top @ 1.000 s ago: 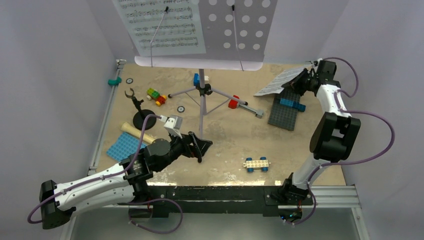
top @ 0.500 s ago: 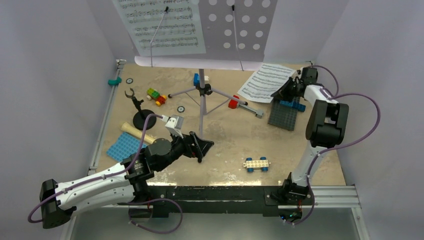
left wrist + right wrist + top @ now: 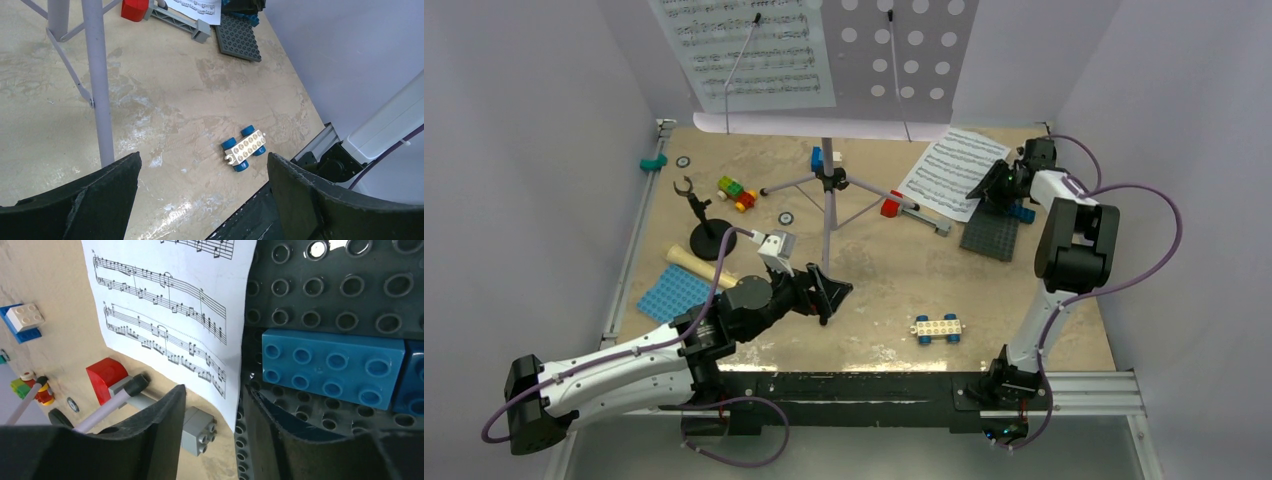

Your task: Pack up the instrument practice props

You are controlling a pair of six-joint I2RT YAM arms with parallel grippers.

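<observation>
the lilac music stand (image 3: 894, 60) is the biggest prop. we judge it light but top-heavy and quick to tip on its thin legs. its pole (image 3: 97, 85) rises just ahead of the left gripper (image 3: 205, 175), off its left finger. that gripper is spread wide and carries nothing. we would grip low on the pole, near where the legs meet, never by the perforated desk.

one sheet-music page (image 3: 759, 50) sits on that desk, far above and beyond both tools. the loose page (image 3: 170, 305) lies directly in front of the right gripper (image 3: 212, 410), its near edge running down into the gap between the fingers. those jaws stand partly apart, a narrow gap, clamped on nothing we can see. paper is limp and creases easily. its right edge meets the grey baseplate (image 3: 320, 290), so we would try pinching there.

the black mic stand (image 3: 707, 238) is behind and left of the left gripper. it looks rigid, so we take the stem. the cream microphone (image 3: 692, 263) lies by that base. it looks smooth and likely to roll, so we clamp across its body.
</observation>
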